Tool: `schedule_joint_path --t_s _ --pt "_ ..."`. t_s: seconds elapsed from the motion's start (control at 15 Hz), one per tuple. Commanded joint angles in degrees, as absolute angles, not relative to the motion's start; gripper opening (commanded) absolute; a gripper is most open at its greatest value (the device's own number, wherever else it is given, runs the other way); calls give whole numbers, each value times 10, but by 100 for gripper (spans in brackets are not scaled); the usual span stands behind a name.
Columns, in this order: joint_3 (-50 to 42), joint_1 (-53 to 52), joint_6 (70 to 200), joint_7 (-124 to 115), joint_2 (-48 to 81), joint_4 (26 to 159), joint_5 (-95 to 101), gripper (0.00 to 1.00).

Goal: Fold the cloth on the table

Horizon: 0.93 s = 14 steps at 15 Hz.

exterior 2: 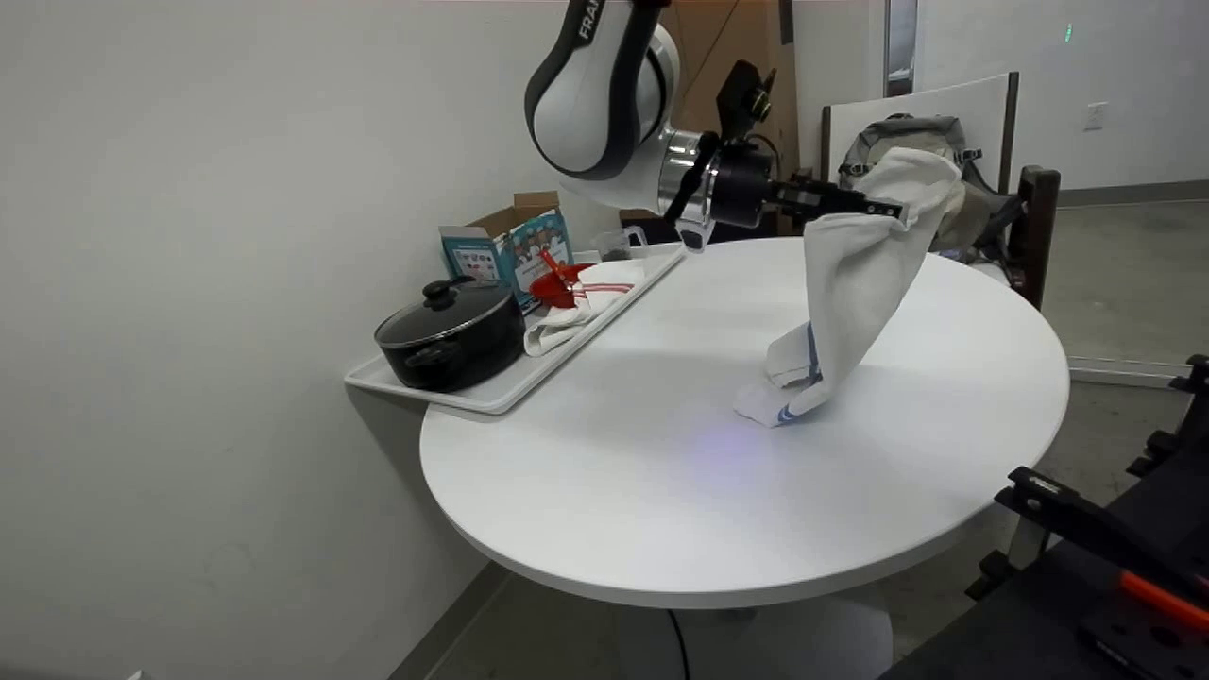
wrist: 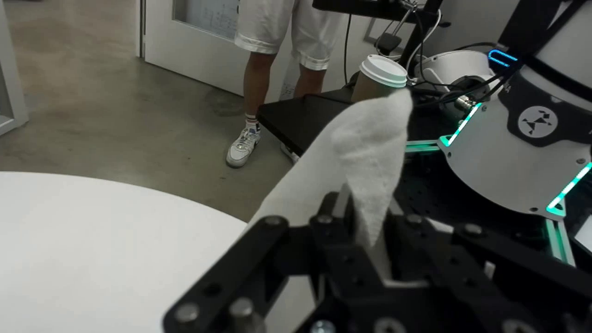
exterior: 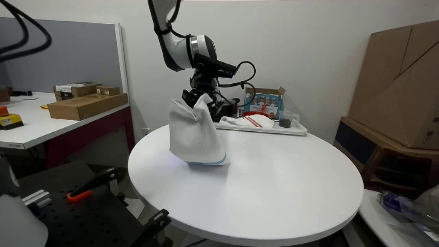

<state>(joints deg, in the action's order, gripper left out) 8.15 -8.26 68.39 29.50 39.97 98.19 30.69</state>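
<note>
The cloth (exterior: 195, 137), white with a blue stripe at its lower end, hangs in folds from my gripper (exterior 2: 891, 210). In an exterior view, the striped end of the cloth (exterior 2: 855, 293) rests on the white round table (exterior 2: 661, 510), with a small part doubled over there. Seen from the wrist, a bunched piece of cloth (wrist: 372, 143) is pinched between the fingertips of my gripper (wrist: 369, 204) and sticks up past them. The jaws are shut on it, held high over the tabletop. Part of the gripper is hidden behind the cloth in an exterior view.
A white tray (exterior 2: 501, 401) overhangs the table's edge by the wall. It holds a black lidded pot (exterior 2: 449, 335), a red bowl (exterior 2: 555, 286), a red-striped towel (exterior: 252, 120), a blue box (exterior: 267, 103) and a clear cup (exterior: 285, 120). A person's legs (wrist: 259, 85) show beyond the table.
</note>
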Motion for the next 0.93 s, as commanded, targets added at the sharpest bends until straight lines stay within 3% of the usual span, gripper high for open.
schedule_joint_path --t_s 0.0,0.87 --pt "79 -80 603 321 505 842 303 10" --pt "82 -132 684 400 613 728 518 11"
